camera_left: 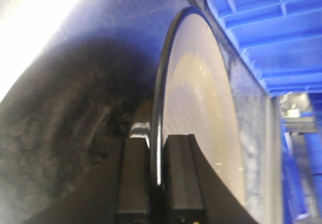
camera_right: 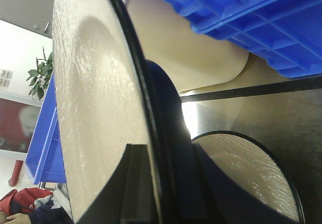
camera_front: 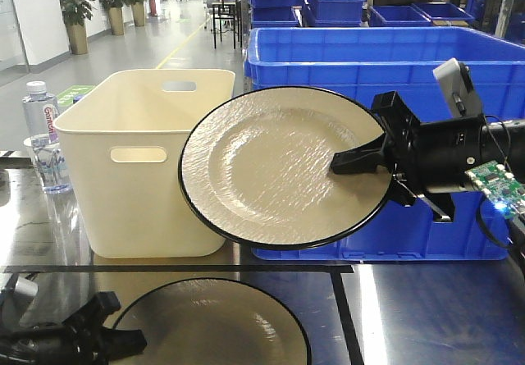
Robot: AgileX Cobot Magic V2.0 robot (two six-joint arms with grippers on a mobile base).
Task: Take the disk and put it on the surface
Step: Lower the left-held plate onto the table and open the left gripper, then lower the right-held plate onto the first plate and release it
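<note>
Raised disk (camera_front: 271, 168) at frame centre pinched by right fingers (camera_front: 358, 161); second disk (camera_front: 221, 328), lower left, above surface (camera_front: 426, 316), rim pinched by left fingers (camera_front: 123, 342)

Warehouse floor with stacked blue crates (camera_front: 336, 4)

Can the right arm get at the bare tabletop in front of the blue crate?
Probably yes: the right gripper, shut on the raised plate, hangs above that tabletop, and the other plate is further left.
</note>
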